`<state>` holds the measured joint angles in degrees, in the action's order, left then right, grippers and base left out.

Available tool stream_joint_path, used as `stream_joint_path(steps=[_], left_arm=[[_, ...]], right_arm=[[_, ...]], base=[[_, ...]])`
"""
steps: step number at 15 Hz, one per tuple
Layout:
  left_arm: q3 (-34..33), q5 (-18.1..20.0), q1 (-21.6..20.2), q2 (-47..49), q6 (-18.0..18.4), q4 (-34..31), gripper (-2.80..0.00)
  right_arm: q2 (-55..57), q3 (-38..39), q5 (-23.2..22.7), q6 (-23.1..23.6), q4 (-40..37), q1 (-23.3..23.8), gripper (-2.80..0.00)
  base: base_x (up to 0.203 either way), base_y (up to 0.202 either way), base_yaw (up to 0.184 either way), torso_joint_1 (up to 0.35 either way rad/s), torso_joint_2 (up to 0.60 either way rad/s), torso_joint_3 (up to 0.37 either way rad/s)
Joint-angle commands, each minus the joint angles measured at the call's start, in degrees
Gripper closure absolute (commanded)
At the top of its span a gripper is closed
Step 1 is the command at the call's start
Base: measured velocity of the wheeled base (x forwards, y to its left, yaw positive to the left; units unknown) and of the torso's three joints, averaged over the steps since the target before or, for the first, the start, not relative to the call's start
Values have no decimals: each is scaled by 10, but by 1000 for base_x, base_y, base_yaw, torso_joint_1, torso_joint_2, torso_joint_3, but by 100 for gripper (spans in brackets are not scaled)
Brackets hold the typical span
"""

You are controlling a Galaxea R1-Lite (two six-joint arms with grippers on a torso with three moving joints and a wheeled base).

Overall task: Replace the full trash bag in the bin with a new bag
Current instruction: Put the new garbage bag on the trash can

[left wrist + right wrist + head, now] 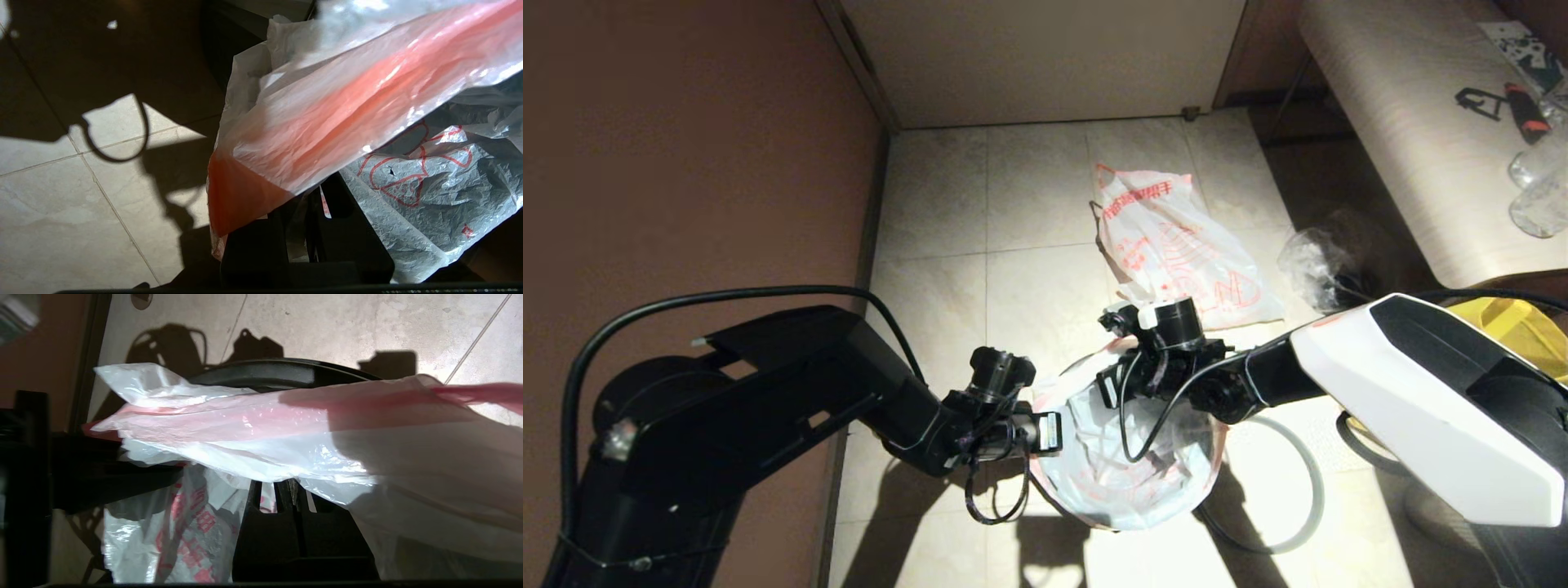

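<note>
We hold the new bag [1123, 457] stretched over the bin [278, 371], left gripper [1049, 431] and right gripper [1112, 384] fingers each pinched on its rim at the left and far sides. The full trash bag [1176, 249] lies on the floor [980, 212] beyond.

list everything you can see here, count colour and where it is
full trash bag: 1, white with red-orange print, lying on the floor beyond the bin
new bag: 1, cloudy white with red-orange edges, mouth spread over the bin
bin: 1, black, mostly hidden under the new bag
hoop: 1, grey, on the floor at the bin's right
clear bag: 1, clear, crumpled on the floor by the bench
yellow tote: 1, yellow, behind the right arm
bench: 1, pale wood grain, far right
tool: 1, black and red, on the bench
left pincer: 1, black, shut on the new bag's left rim
right pincer: 1, black, shut on the new bag's far rim
</note>
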<state>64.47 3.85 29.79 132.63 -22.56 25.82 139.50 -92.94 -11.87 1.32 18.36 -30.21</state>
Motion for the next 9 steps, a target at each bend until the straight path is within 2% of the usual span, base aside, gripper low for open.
stream_joint_path(steps=[1,9], left_arm=[[2,-1,3,2,-2,2,0],[1,-2,4,3,0,2,0]], right_arm=[[-16,11,-1,-6,2,-6,0],[-49,42,-2,-18,24,-13,0]], base=[[0,0,0,0,0,0],[0,0,0,0,0,0]])
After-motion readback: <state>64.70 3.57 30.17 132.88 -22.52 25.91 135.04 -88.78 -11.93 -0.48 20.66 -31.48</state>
